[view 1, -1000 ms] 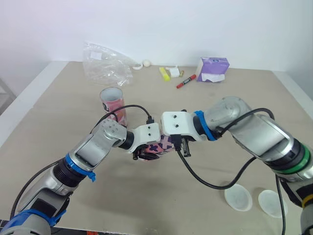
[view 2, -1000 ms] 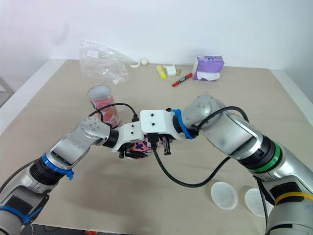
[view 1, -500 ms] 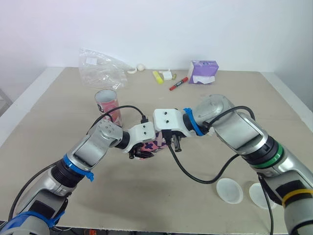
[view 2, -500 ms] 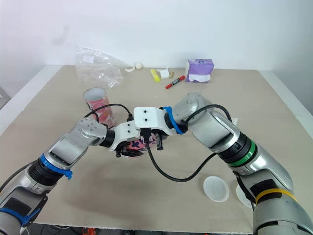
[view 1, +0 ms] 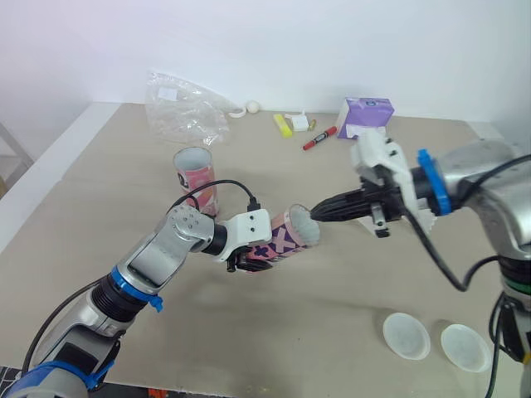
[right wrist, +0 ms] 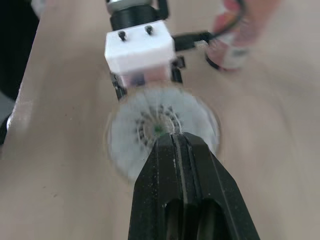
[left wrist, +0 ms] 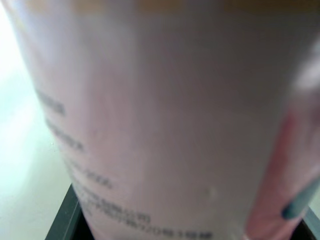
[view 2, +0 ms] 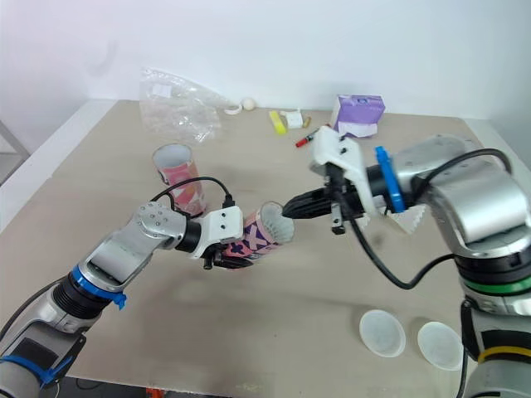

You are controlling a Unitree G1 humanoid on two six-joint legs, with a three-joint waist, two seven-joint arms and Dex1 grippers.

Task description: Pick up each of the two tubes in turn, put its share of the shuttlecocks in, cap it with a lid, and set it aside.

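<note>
The left gripper [view 1: 242, 262] is clamped on the closed base end of the patterned tube [view 1: 286, 239] and holds it just above the tabletop [view 1: 274, 332], near the middle. The right gripper [view 1: 317, 214] has its two fingers pressed together with nothing between them, its tip just off the tube's mouth. From the right wrist, the white feather skirt of a shuttlecock [right wrist: 160, 127] shows inside that mouth, so the step in hand appears to be seating it. Any push would best run straight down the tube's centre, onto the hub of the skirt and not the feathers. It should be light, with the left arm bracing so the tube does not swing or slip. The tube's long axis lies at a slant, running from the robot's left to its right. Its open mouth is tipped upward and faces the right gripper, which lines up closely with that axis. The second tube [view 1: 195, 178] stands upright behind, and two lids [view 1: 406, 334] lie side by side to the right.
</note>
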